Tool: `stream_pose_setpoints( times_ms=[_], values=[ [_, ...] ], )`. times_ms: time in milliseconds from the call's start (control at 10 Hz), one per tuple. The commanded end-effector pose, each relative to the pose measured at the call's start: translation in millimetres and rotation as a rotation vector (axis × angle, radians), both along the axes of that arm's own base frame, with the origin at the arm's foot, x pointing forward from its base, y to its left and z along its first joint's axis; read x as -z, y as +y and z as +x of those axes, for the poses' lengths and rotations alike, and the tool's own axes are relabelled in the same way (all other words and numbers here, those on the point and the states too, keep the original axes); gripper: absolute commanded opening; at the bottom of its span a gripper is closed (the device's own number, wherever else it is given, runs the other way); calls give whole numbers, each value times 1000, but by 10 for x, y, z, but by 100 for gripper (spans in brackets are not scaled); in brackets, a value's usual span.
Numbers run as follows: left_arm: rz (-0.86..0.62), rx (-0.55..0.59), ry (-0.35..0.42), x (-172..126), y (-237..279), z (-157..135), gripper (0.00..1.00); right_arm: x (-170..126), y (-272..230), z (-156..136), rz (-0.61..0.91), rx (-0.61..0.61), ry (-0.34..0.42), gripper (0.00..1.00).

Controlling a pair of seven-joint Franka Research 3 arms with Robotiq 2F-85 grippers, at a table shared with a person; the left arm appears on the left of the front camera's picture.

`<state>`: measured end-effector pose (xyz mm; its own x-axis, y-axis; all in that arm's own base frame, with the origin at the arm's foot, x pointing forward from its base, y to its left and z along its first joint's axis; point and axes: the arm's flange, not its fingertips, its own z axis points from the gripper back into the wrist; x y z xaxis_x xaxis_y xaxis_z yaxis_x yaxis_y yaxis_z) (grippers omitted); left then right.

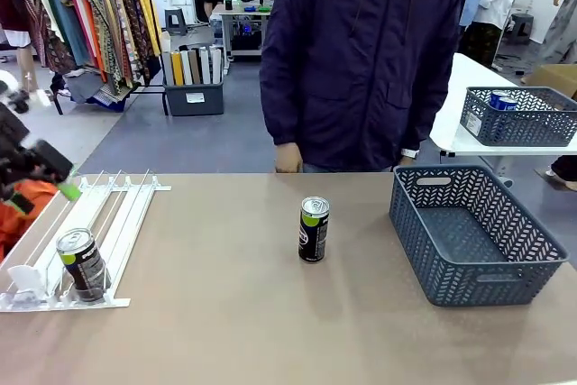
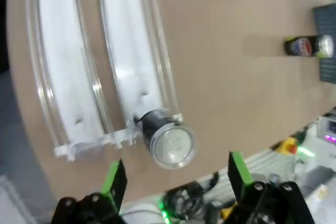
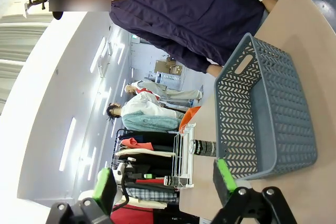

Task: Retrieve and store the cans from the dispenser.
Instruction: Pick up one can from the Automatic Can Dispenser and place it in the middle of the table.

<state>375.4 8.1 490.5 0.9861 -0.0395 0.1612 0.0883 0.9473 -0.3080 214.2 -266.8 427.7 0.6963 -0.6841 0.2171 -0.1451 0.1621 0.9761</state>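
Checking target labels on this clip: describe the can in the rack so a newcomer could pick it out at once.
Find the white rack at the left side of the table. At its near, lower end, against the clear stop, sits a black can with a green-and-white label. The matching can stands apart on bare tabletop mid-table, left of the grey basket.

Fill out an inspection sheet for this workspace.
surface: brown table, bare between things
job's things: racked can, black, at dispenser front stop; standing can, black, upright mid-table; grey basket empty
clutter: nothing seen
grippers: left gripper open, aimed at the racked can; right gripper open, holding nothing
cables: dark cables beyond the table edge
surroundings: person at far side; clothes rack behind
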Motion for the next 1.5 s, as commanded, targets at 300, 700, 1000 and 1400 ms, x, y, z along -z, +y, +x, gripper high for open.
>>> stream_pose_setpoints(
  times_ms=[300, 700, 1000, 1400],
  values=[
    [119, -44, 25, 182, -214, -87, 100, -43, 8, 9, 11, 4, -3, 100],
    [155, 0, 53, 279, -405, 60, 100, -43, 8, 9, 11, 4, -3, 100],
    [180, 12, 138, 504, -478, 194, 100, -43, 8, 9, 11, 4, -3, 100],
    [249, 6, 202, 673, -508, 242, 100, -43, 8, 9, 11, 4, -3, 100]
  ],
)
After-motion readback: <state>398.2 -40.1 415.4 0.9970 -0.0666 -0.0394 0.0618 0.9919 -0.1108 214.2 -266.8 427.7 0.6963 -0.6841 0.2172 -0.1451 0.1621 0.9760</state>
